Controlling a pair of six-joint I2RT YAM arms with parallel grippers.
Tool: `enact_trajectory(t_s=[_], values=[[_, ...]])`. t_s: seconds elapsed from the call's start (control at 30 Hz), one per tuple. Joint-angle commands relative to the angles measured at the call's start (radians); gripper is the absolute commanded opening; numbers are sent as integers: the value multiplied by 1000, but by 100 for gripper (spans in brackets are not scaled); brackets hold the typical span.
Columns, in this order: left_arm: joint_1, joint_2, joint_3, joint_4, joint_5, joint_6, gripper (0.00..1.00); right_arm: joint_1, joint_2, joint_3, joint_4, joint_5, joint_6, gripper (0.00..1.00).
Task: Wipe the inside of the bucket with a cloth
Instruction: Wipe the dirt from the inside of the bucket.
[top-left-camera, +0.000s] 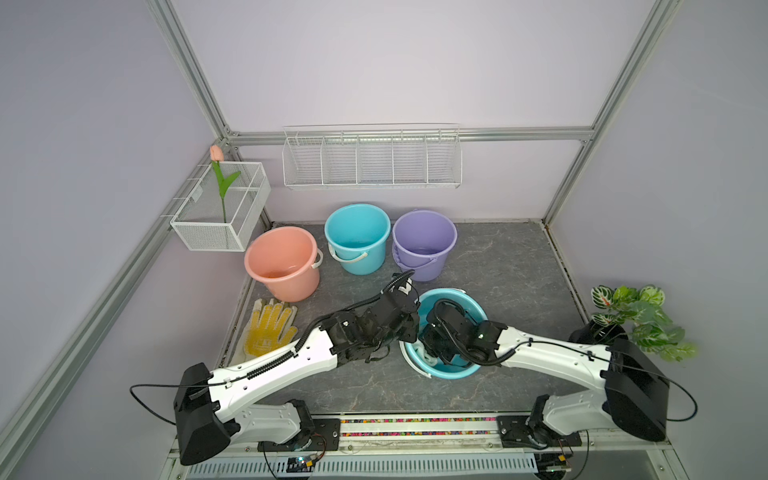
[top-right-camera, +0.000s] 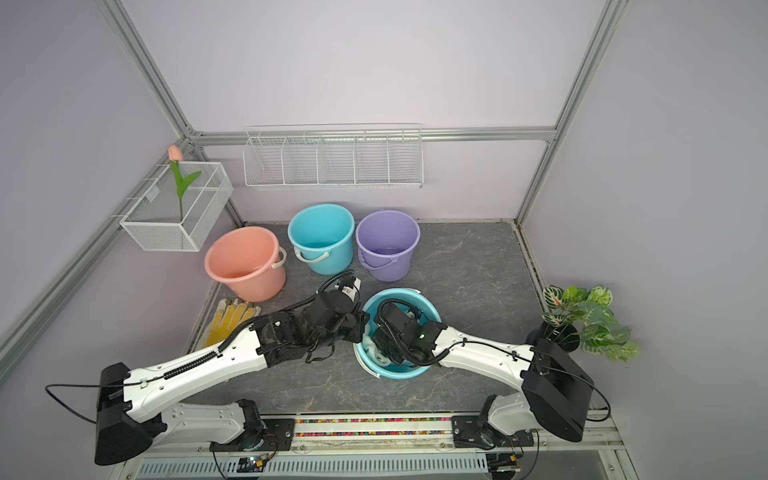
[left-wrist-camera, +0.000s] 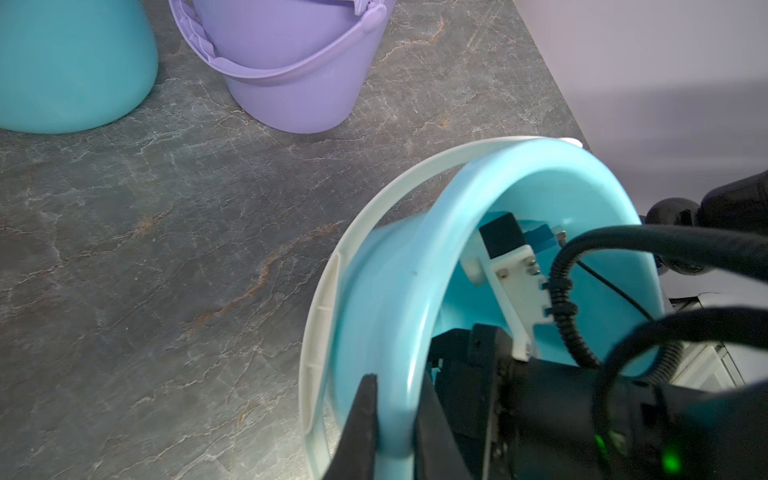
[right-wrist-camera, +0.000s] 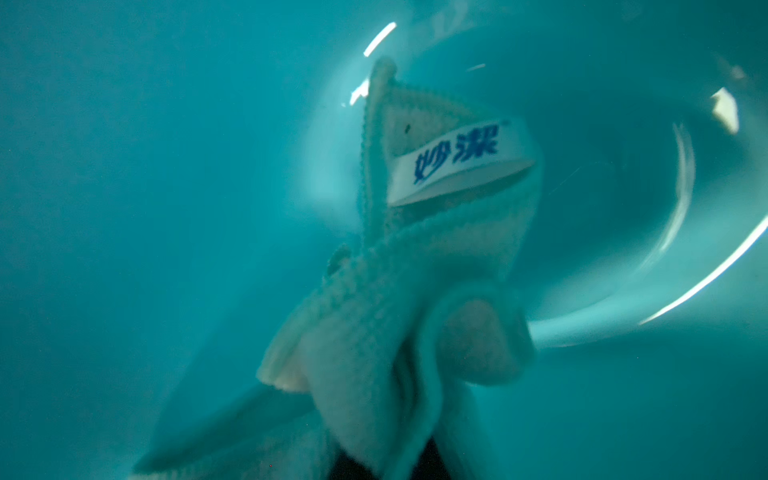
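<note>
A teal bucket (top-left-camera: 453, 371) (top-right-camera: 401, 371) stands tilted on the dark mat, its white handle hanging low. My left gripper (left-wrist-camera: 397, 384) (top-left-camera: 415, 323) is shut on the bucket's rim (left-wrist-camera: 386, 291), one finger outside and one inside. My right arm reaches down into the bucket (right-wrist-camera: 166, 166). There my right gripper (right-wrist-camera: 390, 461) is shut on the pale mint cloth (right-wrist-camera: 399, 299), which shows a white label with blue print. In both top views a bit of the cloth (top-left-camera: 424, 354) (top-right-camera: 372, 348) shows inside the near wall; the right fingertips are hidden there.
A pink bucket (top-left-camera: 282, 262), another teal bucket (top-left-camera: 357, 237) and a purple bucket (top-left-camera: 424, 243) stand behind. A white glove with yellow dots (top-left-camera: 270, 324) lies at the left. A potted plant (top-left-camera: 636, 320) stands at the right. Wire baskets (top-left-camera: 372, 160) hang on the walls.
</note>
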Motion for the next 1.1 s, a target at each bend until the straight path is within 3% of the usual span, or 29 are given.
enact_trajectory(t_s=[0.0,0.33,0.53,0.87,1.07], values=[[-13,-18,-12,-4,52,27,0,-17,57,0,-31,60,66,7],[-14,-38,-23,-12,40,25,0,-18,278,14,-7,58,82,7],[-13,-53,-35,-12,27,20,0,-17,325,22,-20,51,72,7],[-11,-67,-50,-23,-58,2,0,2,99,127,-247,164,-58,7],[17,-57,-60,-12,-32,5,0,12,-44,148,-304,184,-97,7]])
